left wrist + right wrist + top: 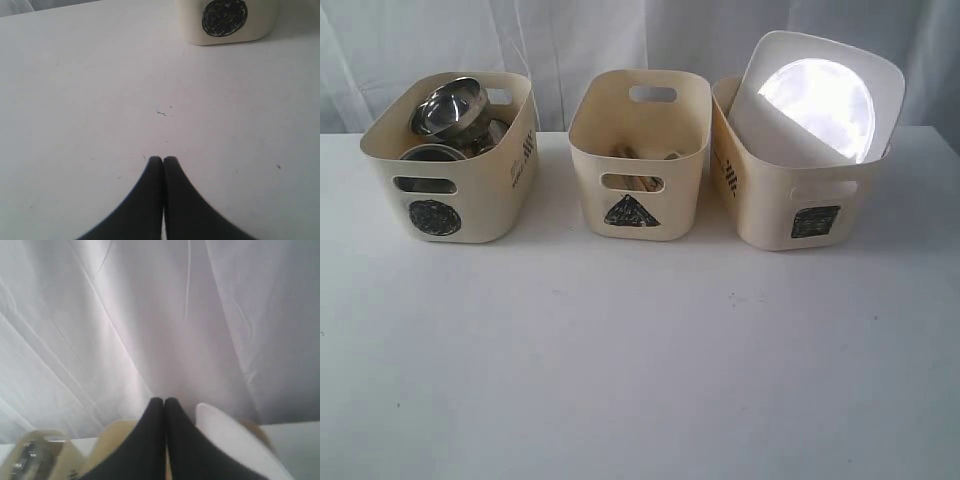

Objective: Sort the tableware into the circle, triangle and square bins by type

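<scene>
On the white table (640,350), the circle bin (470,205) at ten o'clock holds steel bowls (447,107). The triangle bin (670,190) at twelve holds wooden chopsticks (630,183), and the square bin (765,205) at two holds the tilted white plate (815,100). The left gripper (163,160) and the right gripper (164,401) are both pinched closed, holding nothing.

On my exterior feed, a white table (640,380) carries three cream tubs in a row toward its far edge: the circle bin (470,200) at 11 o'clock, the triangle bin (675,185) at 12, the square bin (770,200) at 1, close beside it.
</scene>
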Controlling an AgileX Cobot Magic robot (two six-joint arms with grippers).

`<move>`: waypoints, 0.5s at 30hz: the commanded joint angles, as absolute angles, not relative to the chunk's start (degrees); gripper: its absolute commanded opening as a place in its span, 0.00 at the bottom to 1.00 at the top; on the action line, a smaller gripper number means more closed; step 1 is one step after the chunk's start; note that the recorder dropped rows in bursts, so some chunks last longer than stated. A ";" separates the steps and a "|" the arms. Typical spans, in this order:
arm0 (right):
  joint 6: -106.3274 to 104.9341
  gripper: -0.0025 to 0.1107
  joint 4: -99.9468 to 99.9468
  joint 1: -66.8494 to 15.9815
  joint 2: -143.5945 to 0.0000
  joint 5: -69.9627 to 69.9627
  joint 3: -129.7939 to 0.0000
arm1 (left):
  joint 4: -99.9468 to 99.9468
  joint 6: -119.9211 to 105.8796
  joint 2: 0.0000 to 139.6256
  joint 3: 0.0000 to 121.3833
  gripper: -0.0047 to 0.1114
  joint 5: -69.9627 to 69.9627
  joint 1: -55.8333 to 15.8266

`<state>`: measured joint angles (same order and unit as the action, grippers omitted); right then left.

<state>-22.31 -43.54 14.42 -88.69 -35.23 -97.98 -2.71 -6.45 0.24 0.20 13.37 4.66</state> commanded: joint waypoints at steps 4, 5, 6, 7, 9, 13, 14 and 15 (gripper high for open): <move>-20.81 0.02 -45.18 -4.19 -69.43 1.52 -70.28 | -3.36 -6.27 0.00 0.00 0.04 13.29 4.38; -21.33 0.02 -45.08 -6.74 -66.51 7.53 -65.87 | -3.36 -6.27 0.00 0.00 0.04 13.29 4.38; -22.72 0.02 -44.77 -8.86 -63.72 13.03 -61.65 | -3.36 -6.27 0.00 0.00 0.04 13.29 4.38; -24.02 0.02 -44.75 -10.16 -61.20 17.53 -58.45 | -3.36 -6.27 0.00 0.00 0.04 13.29 4.38; -28.03 0.02 -44.75 -12.12 -56.80 21.54 -51.53 | -3.36 -6.27 0.00 0.00 0.04 13.29 4.38; -32.24 0.02 -45.47 -12.27 -52.04 15.49 -42.02 | -3.36 -6.27 0.00 0.00 0.04 13.29 4.38; -32.14 0.02 -45.48 -12.27 -51.43 11.59 -40.41 | -3.36 -6.27 0.00 0.00 0.04 13.29 4.38; -32.14 0.02 -45.48 -12.27 -51.11 6.88 -39.32 | -3.36 -6.27 0.00 0.00 0.04 13.29 4.38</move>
<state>-30.53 -45.24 -12.02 -52.42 14.92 -43.34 -2.71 -6.45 0.24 0.20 13.37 4.66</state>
